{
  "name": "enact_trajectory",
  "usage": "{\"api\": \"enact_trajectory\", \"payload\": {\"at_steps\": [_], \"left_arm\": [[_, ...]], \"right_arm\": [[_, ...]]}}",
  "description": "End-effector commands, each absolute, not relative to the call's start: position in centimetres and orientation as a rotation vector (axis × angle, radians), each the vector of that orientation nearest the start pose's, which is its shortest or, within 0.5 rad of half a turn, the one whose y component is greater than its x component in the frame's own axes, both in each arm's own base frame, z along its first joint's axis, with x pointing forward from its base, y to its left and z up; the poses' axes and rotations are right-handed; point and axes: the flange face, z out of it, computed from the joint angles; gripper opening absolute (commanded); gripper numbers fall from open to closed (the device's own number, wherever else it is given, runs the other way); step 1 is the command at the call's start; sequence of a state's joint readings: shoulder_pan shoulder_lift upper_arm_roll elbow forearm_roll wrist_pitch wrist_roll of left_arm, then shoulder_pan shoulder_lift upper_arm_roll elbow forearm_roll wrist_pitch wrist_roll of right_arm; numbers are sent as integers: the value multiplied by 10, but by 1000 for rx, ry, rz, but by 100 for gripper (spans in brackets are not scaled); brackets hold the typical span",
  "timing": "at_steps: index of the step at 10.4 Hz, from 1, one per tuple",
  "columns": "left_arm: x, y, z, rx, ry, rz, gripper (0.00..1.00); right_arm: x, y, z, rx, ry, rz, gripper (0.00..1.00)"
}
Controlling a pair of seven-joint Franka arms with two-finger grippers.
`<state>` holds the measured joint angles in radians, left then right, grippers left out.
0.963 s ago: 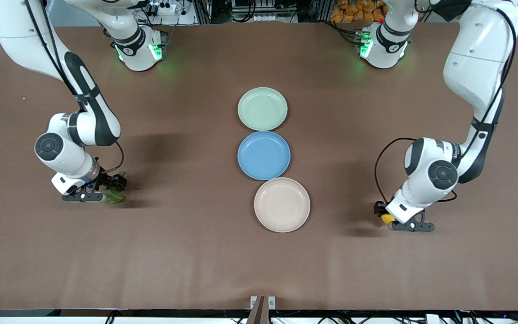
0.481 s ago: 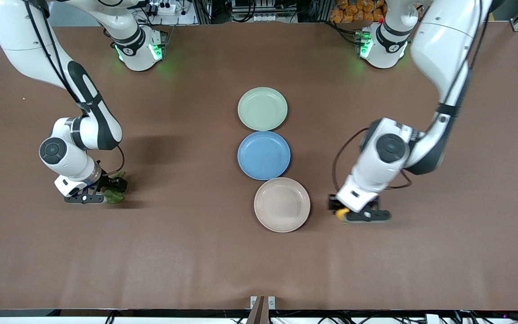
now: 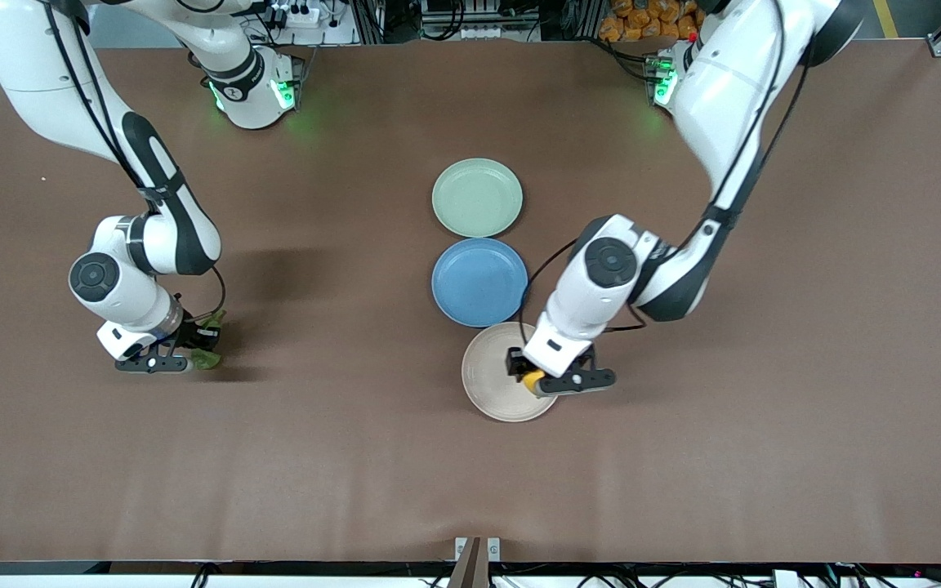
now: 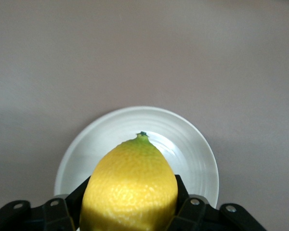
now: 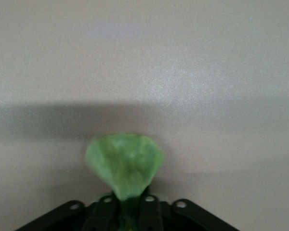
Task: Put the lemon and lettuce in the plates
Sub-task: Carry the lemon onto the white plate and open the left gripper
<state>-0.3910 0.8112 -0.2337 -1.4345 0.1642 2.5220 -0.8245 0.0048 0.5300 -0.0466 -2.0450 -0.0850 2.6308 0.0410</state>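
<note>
Left end effector [image 3: 542, 377] is pinching the lemon [image 3: 532, 380] and I have it up over the beige-white plate [image 3: 491, 384], at the edge toward the left arm's end of the table. A second ago that arm was well out toward its own end of the table; it has swept in across the bare brown table [image 3: 356, 457], and from the left wrist view the lemon [image 4: 130, 185] now hangs with the plate [image 4: 192, 144] directly beneath it. I judge the carry is nearly done: what remains on this side is to centre a little more over the plate, lower and let go.

Right end effector [image 3: 185, 351] sits low at the table toward the right arm's end, and its fingers have just pressed together on the lettuce [image 3: 207, 358]. A second ago they were spread around the leaf. The right wrist view shows the lettuce [image 5: 125, 161] sticking out from between the closed fingers, with plain table under it, so I read this as a fresh grip not yet lifted away.

Pale green plate [image 3: 477, 198] sits empty, farthest from the front camera, with the blue plate [image 3: 479, 282] between it and the beige-white one. I'd take the green plate as the lettuce's target, which means a long carry for the right arm. The leaf is soft and thin, so the pinch may slip during the lift.
</note>
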Motion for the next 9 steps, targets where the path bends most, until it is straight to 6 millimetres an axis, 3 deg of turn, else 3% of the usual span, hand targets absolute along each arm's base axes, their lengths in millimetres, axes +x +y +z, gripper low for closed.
{"api": "enact_trajectory", "payload": {"at_steps": [1,2,3,4,5,6,7,9], "left_arm": [[630,-424,223,-3350,-386,-300,0],[623,-431,218,-3345,-409,-285,0],[623,-429,213,-3339,-415,-273,7],[621,-428,208,-3334,-415,-261,27],[619,-427,203,-3325,-414,-245,59],[622,-422,205,-3319,-430,-244,100],[623,-422,213,-3315,-433,-241,100],[626,-416,249,-3282,-419,-225,100]], "right_arm": [[608,-20,196,-3195,30,-103,0],[611,-20,209,-3197,33,-89,0],[613,-17,222,-3200,35,-26,0],[615,-13,235,-3188,65,25,0],[616,-2,245,-3152,99,47,0],[616,11,250,-3134,98,67,0],[615,27,256,-3110,84,81,0],[611,62,270,-3040,83,118,0]]}}
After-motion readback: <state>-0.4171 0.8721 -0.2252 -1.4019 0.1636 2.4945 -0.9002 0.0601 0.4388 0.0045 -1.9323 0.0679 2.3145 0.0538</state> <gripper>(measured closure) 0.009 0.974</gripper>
